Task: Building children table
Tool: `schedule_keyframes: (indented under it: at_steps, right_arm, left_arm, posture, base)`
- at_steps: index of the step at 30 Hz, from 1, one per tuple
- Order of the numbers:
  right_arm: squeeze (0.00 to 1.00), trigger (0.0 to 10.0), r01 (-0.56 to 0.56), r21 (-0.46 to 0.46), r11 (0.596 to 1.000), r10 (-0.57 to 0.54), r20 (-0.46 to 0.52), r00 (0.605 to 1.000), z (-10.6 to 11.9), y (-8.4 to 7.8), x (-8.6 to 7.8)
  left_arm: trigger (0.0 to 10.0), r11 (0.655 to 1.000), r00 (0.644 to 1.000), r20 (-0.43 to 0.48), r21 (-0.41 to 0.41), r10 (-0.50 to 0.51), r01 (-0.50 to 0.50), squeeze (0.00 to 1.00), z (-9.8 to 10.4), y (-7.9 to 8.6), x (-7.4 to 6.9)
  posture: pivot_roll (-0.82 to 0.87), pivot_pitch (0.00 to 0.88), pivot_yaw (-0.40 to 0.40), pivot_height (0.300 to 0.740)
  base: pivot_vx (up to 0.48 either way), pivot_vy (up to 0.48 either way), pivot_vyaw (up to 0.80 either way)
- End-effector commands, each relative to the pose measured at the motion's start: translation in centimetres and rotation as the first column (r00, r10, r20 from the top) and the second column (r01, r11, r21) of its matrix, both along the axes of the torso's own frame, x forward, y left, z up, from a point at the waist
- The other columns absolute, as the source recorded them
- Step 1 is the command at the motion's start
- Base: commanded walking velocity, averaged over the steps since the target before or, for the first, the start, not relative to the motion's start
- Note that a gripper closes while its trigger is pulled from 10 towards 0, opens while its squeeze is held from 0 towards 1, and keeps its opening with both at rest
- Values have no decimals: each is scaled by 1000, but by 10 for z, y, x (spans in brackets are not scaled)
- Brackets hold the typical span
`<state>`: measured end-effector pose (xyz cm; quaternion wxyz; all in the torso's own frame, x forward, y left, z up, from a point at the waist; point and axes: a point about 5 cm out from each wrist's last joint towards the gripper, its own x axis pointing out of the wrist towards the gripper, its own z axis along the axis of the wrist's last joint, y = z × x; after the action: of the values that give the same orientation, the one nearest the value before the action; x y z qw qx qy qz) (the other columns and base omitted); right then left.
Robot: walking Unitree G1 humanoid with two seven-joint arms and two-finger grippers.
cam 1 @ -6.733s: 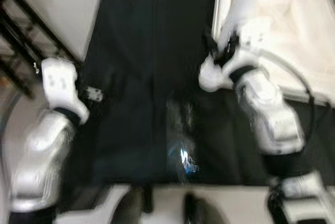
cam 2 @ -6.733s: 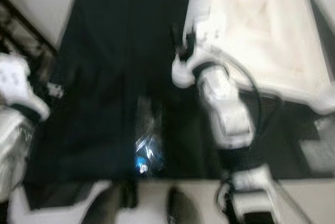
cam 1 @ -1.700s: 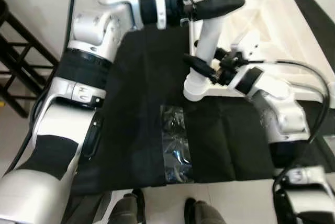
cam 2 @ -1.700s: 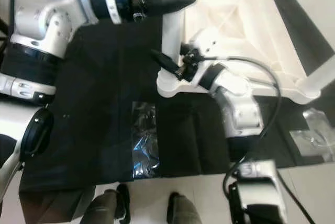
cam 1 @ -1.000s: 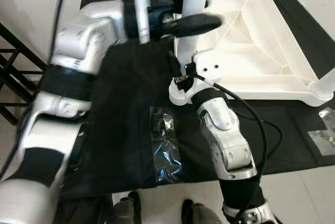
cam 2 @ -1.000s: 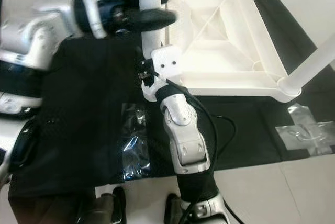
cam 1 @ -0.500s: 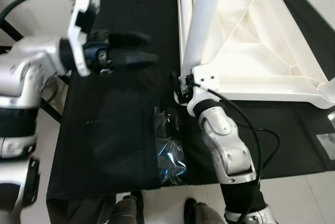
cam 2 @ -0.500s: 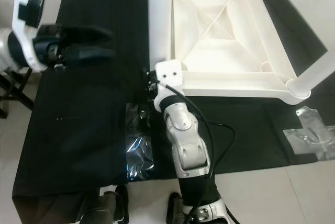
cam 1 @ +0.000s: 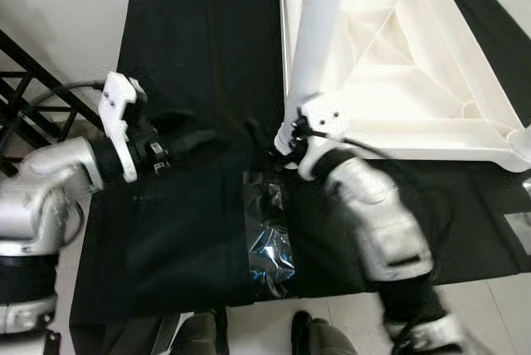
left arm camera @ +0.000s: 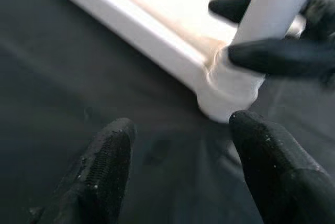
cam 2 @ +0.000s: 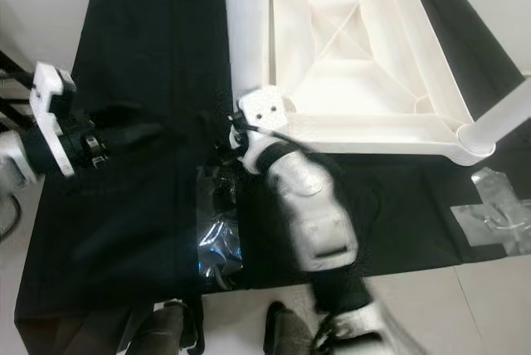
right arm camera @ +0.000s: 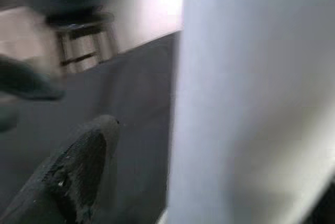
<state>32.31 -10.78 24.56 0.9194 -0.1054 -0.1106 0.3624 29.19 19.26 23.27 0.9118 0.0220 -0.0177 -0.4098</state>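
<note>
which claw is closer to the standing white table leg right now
Right. The right claw is at the base of the table leg, its fingers on either side of it. The left claw hangs open over the black cloth, well aside.

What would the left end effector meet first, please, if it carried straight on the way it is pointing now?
Probably the white table leg where it plugs into the corner of the upturned table frame. The left end effector is open and aimed at that corner socket over the black cloth; depth is hard to judge.
</note>
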Motion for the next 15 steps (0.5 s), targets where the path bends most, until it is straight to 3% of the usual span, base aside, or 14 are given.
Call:
schedule_keyframes:
  at_steps: [1,5,7,10,14,15]
  right_arm:
    - [0,10000,-72,-8,997,72,-14,997,3,-11,7]
    - [0,10000,-74,-44,996,74,9,997,16,-28,18]
    - [0,10000,-120,-87,989,122,19,992,27,-37,29]
    - [0,10000,-178,-106,978,179,8,984,30,-38,34]
    - [0,10000,-249,-61,967,249,-14,968,31,-37,38]
    - [0,0,-298,-44,953,296,-44,954,28,-36,42]
  left_arm:
    - [10000,999,999,4,29,32,-32,0,-9,-3,-8]
    - [10000,998,1000,-11,51,22,-22,0,-21,-11,-16]
    - [10000,997,999,-29,80,-20,22,0,-33,-21,-29]
    - [10000,995,999,-35,90,-39,42,0,-39,-27,-37]
    - [10000,994,999,-29,96,-45,47,0,-40,-31,-42]
    - [10000,993,999,-25,105,-44,47,0,-40,-33,-44]
  posture:
    - [95,282,-17,740]
    - [98,281,-22,740]
    - [104,281,-26,740]
    - [106,278,-28,740]
    - [109,279,-28,740]
    - [113,280,-26,740]
  base:
    - [0,0,0]
    - [0,0,0]
    - [0,0,0]
    - [0,0,0]
    - [0,0,0]
    - [0,0,0]
